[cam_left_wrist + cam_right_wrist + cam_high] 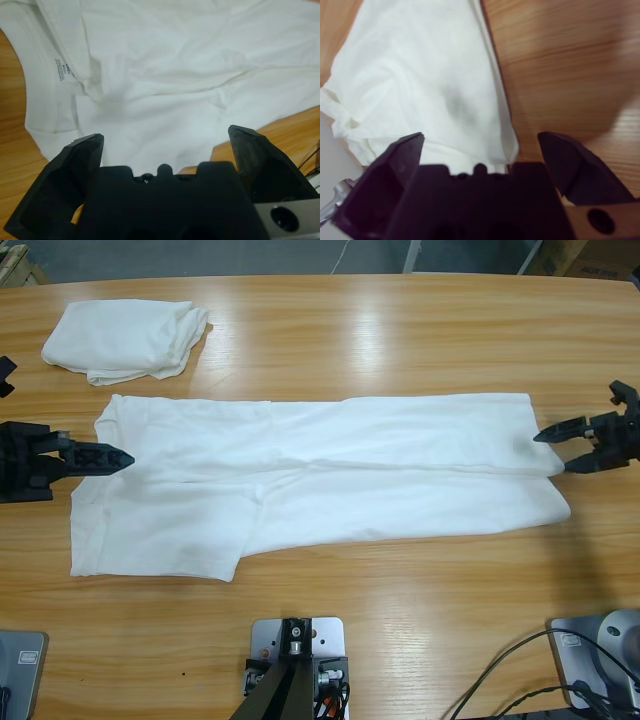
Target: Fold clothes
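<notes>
Now large T-shirt [330,480] between both open tools [120,457] [552,448].

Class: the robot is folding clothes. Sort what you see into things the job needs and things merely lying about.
Part of the job:
large T-shirt, spread flat
left gripper, open
right gripper, open
folded T-shirt

Merely there:
wooden table
black cables

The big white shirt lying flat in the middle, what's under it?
Only the wooden table shows around the big white shirt. Its sides are folded inward, so cloth lies over cloth. Anything beneath those layers is covered and cannot be seen.
</notes>
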